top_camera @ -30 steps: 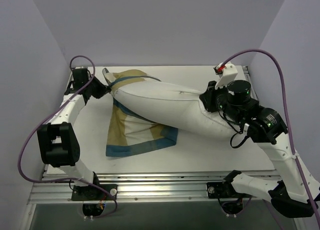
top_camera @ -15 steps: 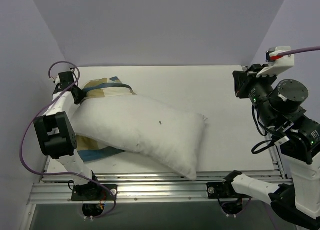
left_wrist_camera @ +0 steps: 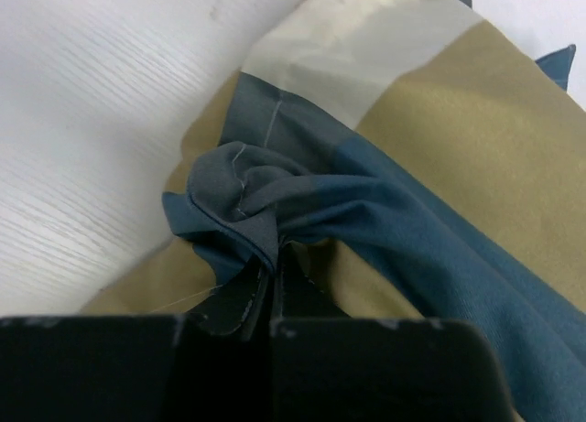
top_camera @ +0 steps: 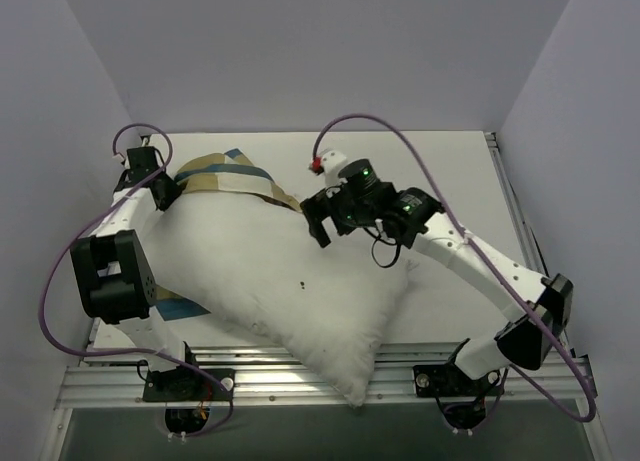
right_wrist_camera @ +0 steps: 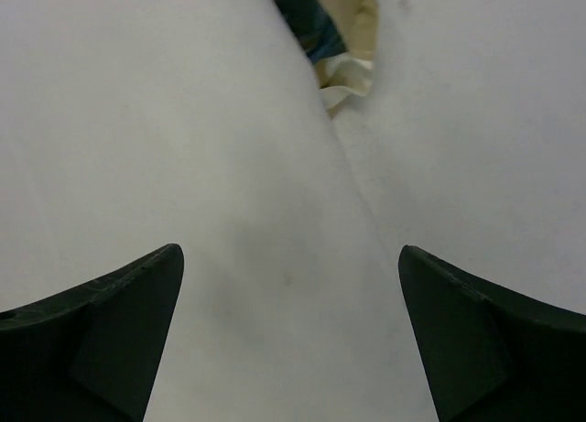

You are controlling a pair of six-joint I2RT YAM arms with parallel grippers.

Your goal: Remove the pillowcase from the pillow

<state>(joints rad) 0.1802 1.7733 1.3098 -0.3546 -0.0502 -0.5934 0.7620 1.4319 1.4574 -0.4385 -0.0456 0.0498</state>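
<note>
Pillowcase (top_camera: 225, 171) partly under pillow (top_camera: 290, 281), white table (top_camera: 450, 161)

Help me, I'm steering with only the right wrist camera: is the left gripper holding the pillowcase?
Observer: Yes, the left gripper is shut on a bunched blue edge of the pillowcase.
Operator: How much pillow is out?
Observer: From above, nearly all the pillow shows bare; the pillowcase is bunched at its far left end.
Operator: Any fabric elsewhere?
Observer: A blue strip of it peeks from under the pillow's near left side.
</note>
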